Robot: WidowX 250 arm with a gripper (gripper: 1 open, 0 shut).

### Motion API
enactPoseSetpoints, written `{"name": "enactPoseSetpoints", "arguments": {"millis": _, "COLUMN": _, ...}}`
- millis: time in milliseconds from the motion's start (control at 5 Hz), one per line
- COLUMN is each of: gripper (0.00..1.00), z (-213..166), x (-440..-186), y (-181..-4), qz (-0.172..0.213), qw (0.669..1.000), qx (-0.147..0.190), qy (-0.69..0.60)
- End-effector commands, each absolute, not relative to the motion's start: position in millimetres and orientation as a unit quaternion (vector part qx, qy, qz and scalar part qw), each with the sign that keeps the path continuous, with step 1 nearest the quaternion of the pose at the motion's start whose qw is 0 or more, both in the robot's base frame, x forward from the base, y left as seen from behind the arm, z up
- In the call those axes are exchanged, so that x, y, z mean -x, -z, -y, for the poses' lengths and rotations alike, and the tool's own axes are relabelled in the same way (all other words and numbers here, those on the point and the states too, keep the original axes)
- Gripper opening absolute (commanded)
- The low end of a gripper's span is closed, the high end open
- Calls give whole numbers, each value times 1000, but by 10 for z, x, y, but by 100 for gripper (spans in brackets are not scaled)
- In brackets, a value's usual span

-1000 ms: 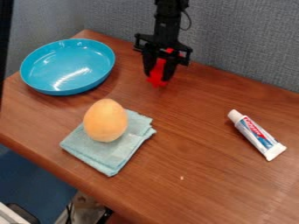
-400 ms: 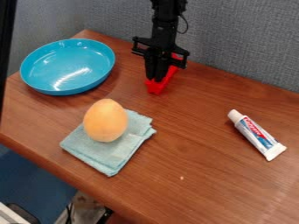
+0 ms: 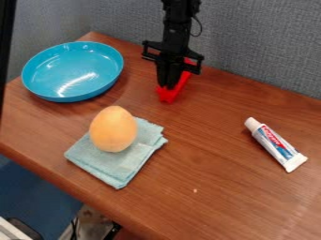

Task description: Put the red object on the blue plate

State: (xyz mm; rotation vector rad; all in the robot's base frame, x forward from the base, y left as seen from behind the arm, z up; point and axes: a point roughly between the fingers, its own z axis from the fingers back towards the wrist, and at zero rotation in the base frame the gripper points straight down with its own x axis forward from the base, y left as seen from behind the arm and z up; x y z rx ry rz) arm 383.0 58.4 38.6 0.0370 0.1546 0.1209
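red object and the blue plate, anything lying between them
Nothing. In the camera view, only bare wooden table lies between the red object, held in the hand, and the blue plate.

Black fingers (image 3: 175, 72) closed on tilted red object (image 3: 174, 85), blue plate (image 3: 71, 71) left; egg (image 3: 113, 128) on teal cloth (image 3: 116, 152)

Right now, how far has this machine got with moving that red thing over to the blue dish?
Early on. Done: the gripper has reached the red object and its fingers sit on either side of it. In hand: taking hold; the block stands tilted with its lower end seemingly on the table, though whether the grip is firm is unclear. Left: lifting it, carrying it across to the blue plate, which is empty, and releasing it there.
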Motion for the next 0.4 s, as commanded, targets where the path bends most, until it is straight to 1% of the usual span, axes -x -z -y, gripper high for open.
{"name": "enactPoseSetpoints", "arguments": {"millis": 0, "gripper": 0, "z": -553, "x": -3874, "y": -772, "qz": -33, "qw": 998, "qx": -19, "qy": -59}}
{"name": "enactPoseSetpoints", "arguments": {"millis": 200, "gripper": 0, "z": -518, "x": -3865, "y": -851, "qz": -29, "qw": 998, "qx": -16, "qy": -58}}
